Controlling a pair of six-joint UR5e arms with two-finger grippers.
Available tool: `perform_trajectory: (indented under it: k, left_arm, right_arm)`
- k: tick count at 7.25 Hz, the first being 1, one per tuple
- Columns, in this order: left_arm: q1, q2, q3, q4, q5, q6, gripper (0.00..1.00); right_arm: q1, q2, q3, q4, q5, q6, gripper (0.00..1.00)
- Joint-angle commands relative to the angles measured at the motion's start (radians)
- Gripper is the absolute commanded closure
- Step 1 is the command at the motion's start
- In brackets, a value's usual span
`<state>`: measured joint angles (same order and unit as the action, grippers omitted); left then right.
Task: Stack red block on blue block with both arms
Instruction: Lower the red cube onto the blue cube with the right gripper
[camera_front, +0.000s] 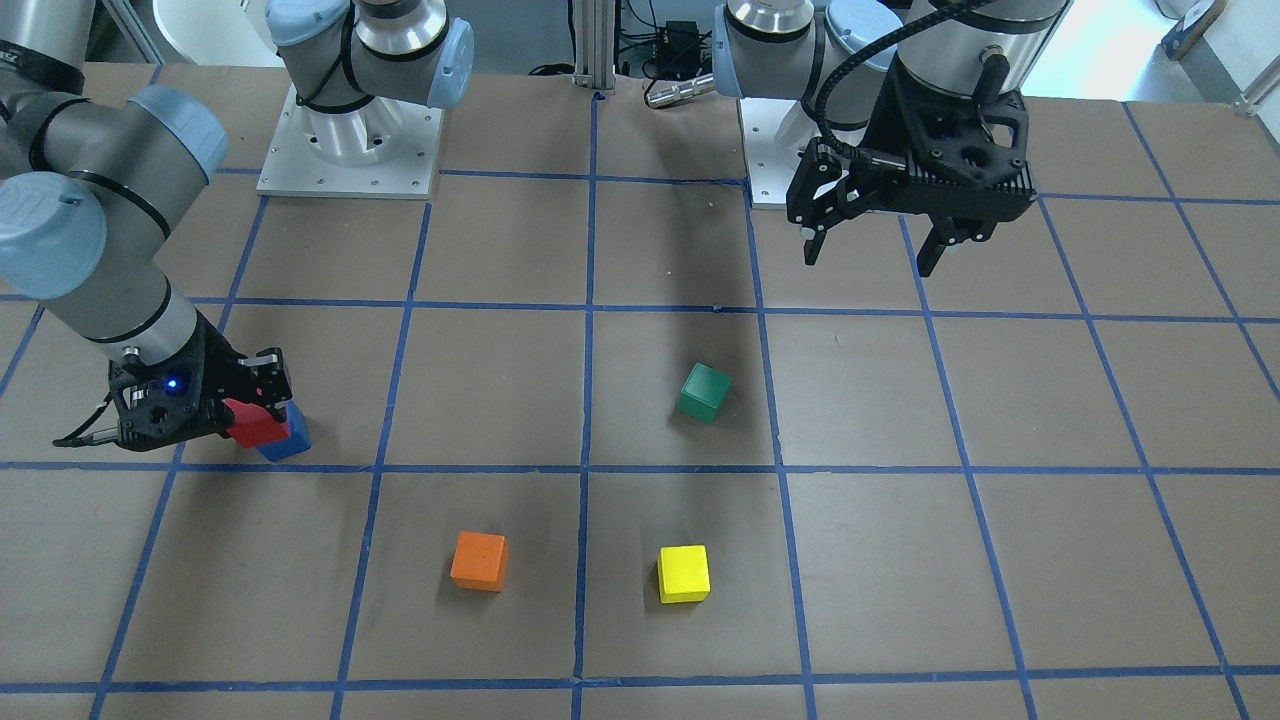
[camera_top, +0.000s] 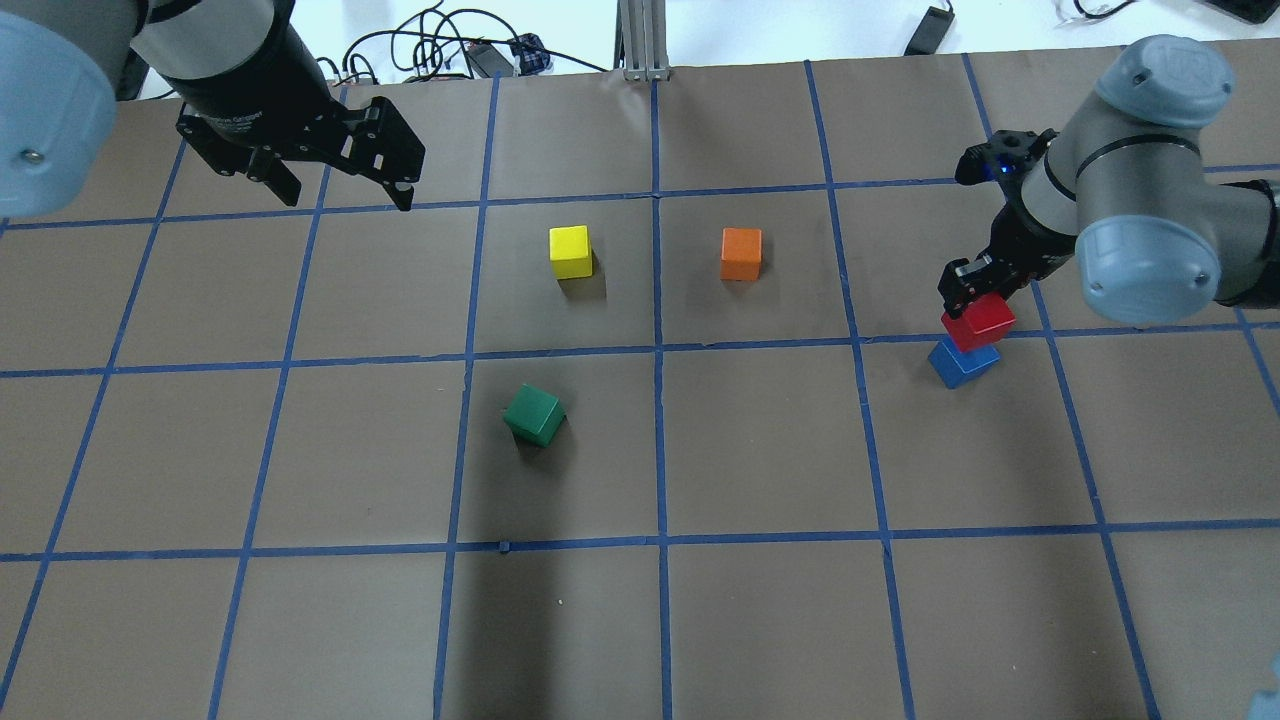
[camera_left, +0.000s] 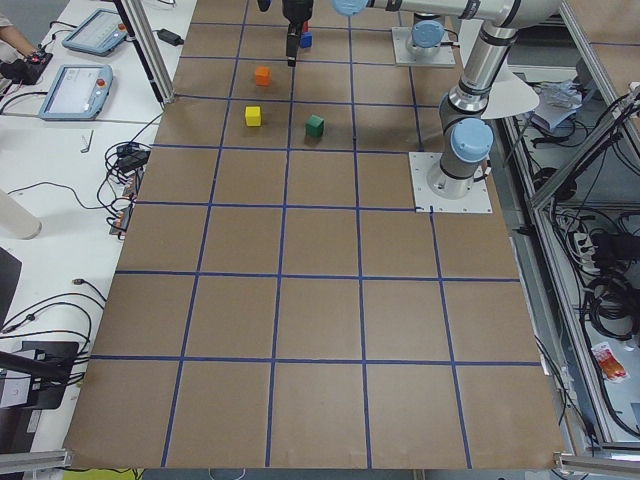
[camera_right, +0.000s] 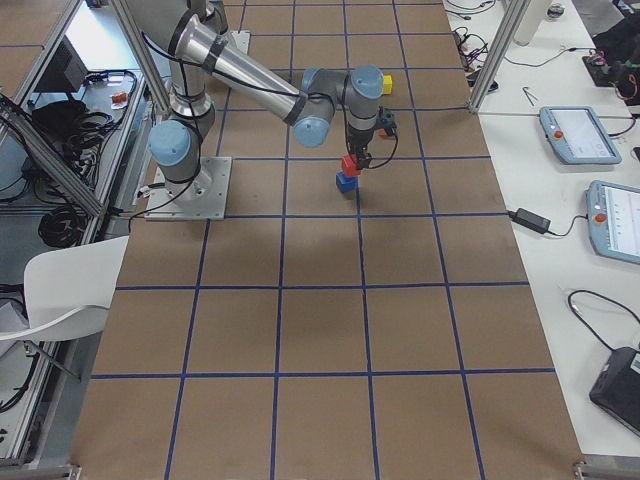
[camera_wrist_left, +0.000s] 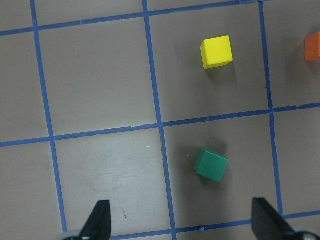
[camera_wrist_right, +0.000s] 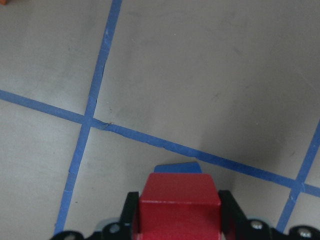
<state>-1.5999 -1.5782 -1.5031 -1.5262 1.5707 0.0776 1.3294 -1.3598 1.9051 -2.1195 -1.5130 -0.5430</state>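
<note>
My right gripper (camera_front: 262, 412) is shut on the red block (camera_front: 252, 424), which shows between its fingers in the right wrist view (camera_wrist_right: 179, 200). It holds the red block (camera_top: 980, 319) right over the blue block (camera_top: 960, 364), which stands on the table. I cannot tell whether the two touch. A corner of the blue block (camera_wrist_right: 176, 167) peeks out past the red one. My left gripper (camera_top: 345, 195) is open and empty, high over the far left of the table, well away from both blocks. Its fingertips (camera_wrist_left: 100, 220) frame the bottom of the left wrist view.
A green cube (camera_top: 533, 415) lies tilted near the middle of the table. A yellow cube (camera_top: 570, 251) and an orange cube (camera_top: 741, 253) stand farther out. The brown table (camera_top: 760, 450) carries a grid of blue tape.
</note>
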Motion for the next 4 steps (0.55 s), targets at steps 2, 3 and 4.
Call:
perform_trajectory:
  k: [2, 3, 4]
  left_arm:
    - [0.000, 0.001, 0.001, 0.000, 0.003, -0.001, 0.00]
    - [0.000, 0.004, 0.001, 0.000, 0.000, -0.001, 0.00]
    - [0.000, 0.001, 0.001, 0.000, 0.000, -0.001, 0.00]
  right_arm:
    - [-0.002, 0.002, 0.000, -0.002, -0.001, -0.002, 1.00]
    - [-0.004, 0.002, 0.000, -0.002, -0.004, 0.003, 1.00]
    - [-0.004, 0.002, 0.000, -0.002, -0.004, 0.003, 0.96]
